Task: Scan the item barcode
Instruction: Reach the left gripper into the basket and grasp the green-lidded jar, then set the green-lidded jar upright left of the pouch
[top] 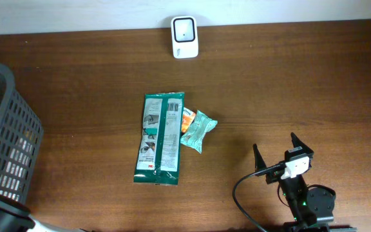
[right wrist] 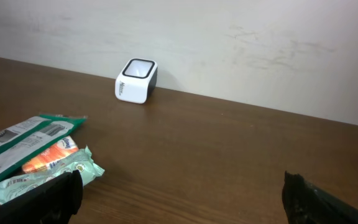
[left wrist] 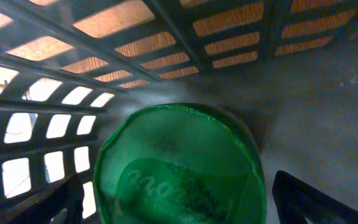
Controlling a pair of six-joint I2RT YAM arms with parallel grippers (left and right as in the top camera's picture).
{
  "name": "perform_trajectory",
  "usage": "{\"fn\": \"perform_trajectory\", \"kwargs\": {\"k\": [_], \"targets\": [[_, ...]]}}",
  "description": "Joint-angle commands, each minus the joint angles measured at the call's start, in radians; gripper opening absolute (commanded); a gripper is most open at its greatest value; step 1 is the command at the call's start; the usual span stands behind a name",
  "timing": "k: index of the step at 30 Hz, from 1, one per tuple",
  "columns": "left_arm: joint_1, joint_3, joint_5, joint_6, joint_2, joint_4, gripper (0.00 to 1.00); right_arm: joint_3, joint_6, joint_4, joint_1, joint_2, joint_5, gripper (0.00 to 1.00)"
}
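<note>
Left wrist view: left gripper (left wrist: 185, 208) hangs released inside the basket (left wrist: 166, 37). The green item (left wrist: 179, 155) lies directly below, between its jaws. Its glossy, rounded surface probably slips, so grip across opposite edges.

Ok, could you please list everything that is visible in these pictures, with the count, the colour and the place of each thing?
scanner: one, white, far edge of the table, near the middle
long packet: one, dark green, flat at the table's centre
small packet: one, light green, at the long packet's right edge
orange packet: one, orange, mostly hidden between those two
basket: one, grey, left end of the table
round item: one, green, inside the basket
table: one, brown wood
cable: one, black, beside the right arm
left tool: one, black, open, inside the basket over the round item
right tool: one, black, open, near right of the table
</note>
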Motion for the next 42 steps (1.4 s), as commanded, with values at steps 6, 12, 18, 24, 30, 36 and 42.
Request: {"fn": "perform_trajectory", "kwargs": {"k": [6,12,18,24,30,36,42], "targets": [[0.014,-0.008,-0.006,0.002,0.054,0.055,0.69,-0.005,-0.003,-0.005,-0.006,-0.007,-0.003,0.98],[0.011,0.032,0.058,0.002,0.048,0.029,0.54,-0.005,-0.003,-0.005,-0.006,-0.006,-0.003,0.98],[-0.013,0.034,0.163,0.002,-0.030,0.010,0.48,-0.005,-0.003,-0.005,-0.006,-0.006,-0.003,0.98],[-0.121,0.077,0.206,0.002,-0.208,0.011,0.50,-0.005,-0.003,-0.005,-0.006,-0.006,-0.003,0.98],[-0.253,0.167,0.412,0.001,-0.409,0.055,0.52,-0.005,-0.003,-0.005,-0.006,-0.006,-0.003,0.98],[-0.588,0.183,0.492,-0.024,-0.599,0.123,0.56,-0.005,-0.003,-0.005,-0.006,-0.006,-0.003,0.98],[-0.956,0.181,0.490,-0.024,-0.507,0.021,0.57,-0.005,-0.003,-0.005,-0.006,-0.006,-0.003,0.98]]}}
